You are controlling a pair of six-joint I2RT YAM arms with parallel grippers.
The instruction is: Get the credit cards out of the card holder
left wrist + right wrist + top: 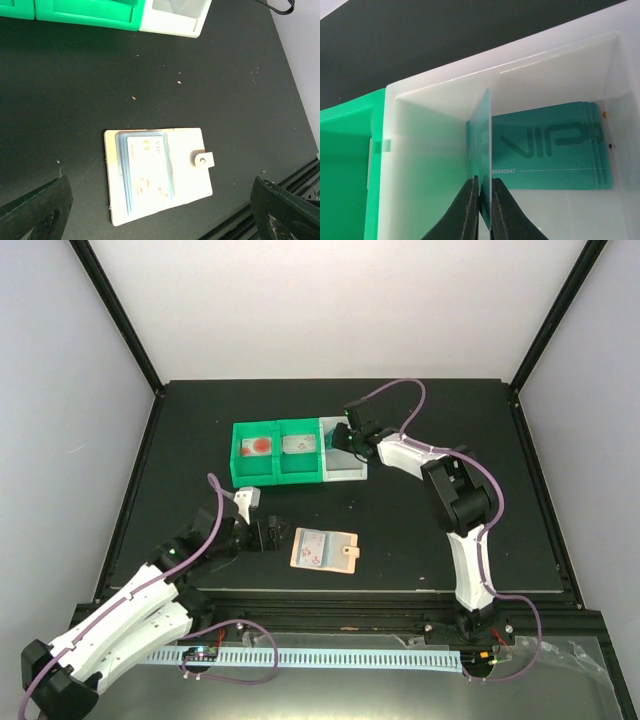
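Note:
The tan card holder (pixel 325 550) lies open and flat on the black table near the front. In the left wrist view a pale credit card (pixel 147 170) marked VIP sits in the card holder's (pixel 192 170) bluish pocket, with the snap tab (pixel 203 160) at the right. My left gripper (pixel 272 536) stands open just left of the holder, and its dark fingers (pixel 42 210) hang well above the table. My right gripper (pixel 485 182) is shut on a teal credit card (pixel 485 135) held edge-on inside the white compartment (pixel 420 165). Several teal cards (pixel 550 150) lie stacked on its floor.
The bin tray (pixel 345 475) stands at the table's middle back, with two green compartments (pixel 258 468) left of the white one. Each green compartment holds a small item. A metal rail (pixel 330 655) runs along the near edge.

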